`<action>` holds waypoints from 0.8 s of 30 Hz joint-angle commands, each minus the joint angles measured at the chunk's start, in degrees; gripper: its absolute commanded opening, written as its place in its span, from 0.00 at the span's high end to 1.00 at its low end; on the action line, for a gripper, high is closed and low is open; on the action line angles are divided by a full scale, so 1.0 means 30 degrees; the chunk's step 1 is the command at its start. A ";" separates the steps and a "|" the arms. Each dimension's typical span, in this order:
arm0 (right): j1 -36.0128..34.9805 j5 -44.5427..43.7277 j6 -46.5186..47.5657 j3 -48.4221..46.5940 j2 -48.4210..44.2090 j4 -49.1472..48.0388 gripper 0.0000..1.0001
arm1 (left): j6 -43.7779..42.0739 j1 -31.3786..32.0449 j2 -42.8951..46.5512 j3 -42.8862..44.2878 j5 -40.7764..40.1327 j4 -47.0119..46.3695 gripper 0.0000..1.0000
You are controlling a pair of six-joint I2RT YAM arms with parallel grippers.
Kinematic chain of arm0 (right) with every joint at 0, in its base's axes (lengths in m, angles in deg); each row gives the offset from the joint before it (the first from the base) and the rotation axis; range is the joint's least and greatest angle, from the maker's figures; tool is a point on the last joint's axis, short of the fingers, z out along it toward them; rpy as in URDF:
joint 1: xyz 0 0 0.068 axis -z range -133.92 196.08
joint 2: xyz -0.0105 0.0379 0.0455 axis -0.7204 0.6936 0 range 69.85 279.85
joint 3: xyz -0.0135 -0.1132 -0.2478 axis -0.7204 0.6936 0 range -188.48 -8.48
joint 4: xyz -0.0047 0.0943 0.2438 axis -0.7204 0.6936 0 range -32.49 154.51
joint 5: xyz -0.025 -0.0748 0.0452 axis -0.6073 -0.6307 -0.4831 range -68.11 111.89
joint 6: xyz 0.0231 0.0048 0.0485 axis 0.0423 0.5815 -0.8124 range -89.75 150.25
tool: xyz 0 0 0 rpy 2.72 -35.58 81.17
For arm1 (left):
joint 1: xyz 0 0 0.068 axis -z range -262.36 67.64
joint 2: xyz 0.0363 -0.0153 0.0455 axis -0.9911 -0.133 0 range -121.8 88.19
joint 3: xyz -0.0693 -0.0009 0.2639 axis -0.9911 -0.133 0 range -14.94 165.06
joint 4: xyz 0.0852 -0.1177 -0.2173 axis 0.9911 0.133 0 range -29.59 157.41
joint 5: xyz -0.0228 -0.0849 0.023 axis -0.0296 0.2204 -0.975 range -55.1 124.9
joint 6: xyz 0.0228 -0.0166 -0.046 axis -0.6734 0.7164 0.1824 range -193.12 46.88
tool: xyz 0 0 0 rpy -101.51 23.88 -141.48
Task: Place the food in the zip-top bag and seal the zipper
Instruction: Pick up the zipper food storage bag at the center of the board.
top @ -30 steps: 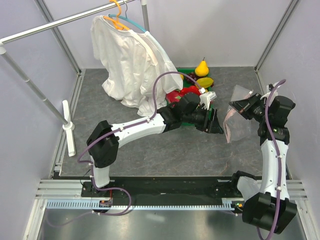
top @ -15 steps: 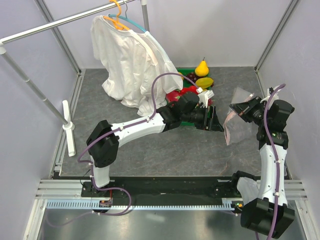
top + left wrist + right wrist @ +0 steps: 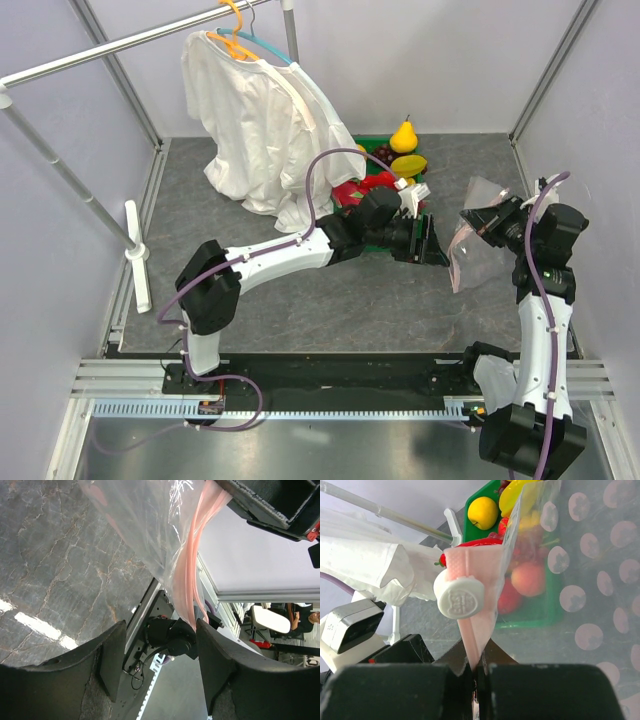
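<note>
Top external view: zip-top bag (image 3: pixel 480 250) hangs at the right side of the desk (image 3: pixel 300 300), its pink zipper (image 3: pixel 475 630) pinched in the right gripper (image 3: pixel 475 672), which is clamped tight on it. Left gripper (image 3: pixel 160 625) is spread wide, holding nothing, just beside the bag mouth. Food (image 3: pixel 355 190) sits in the green tray (image 3: pixel 535 612) behind the left gripper, outside the bag.

Lab: walled robot cell (image 3: pixel 450 60) (aluminium frame (image 3: pixel 554 65)).
</note>
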 commanded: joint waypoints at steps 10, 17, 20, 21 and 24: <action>-0.0094 -0.0040 0.1000 0.0568 -0.0483 -0.0728 1.00 | 0.0234 0.0525 -0.0640 0.0532 -0.0817 0.0015 0.36; -0.0094 0.0663 0.0765 0.0334 -0.0337 -0.0699 1.00 | 0.0525 0.0144 -0.0905 0.0123 -0.1374 0.0457 0.37; -0.0094 0.1072 0.0707 0.0363 -0.0454 -0.0728 1.00 | 0.0555 0.0027 -0.0964 0.0269 -0.1374 0.0427 0.38; -0.0094 0.1450 0.0619 0.0363 -0.0396 -0.0699 1.00 | 0.0467 -0.0032 -0.0964 0.0327 -0.1433 0.0427 0.38; -0.0123 0.1630 0.0822 0.0451 -0.0366 -0.0172 1.00 | -0.0057 -0.0091 -0.1110 0.1058 -0.1754 0.0603 0.38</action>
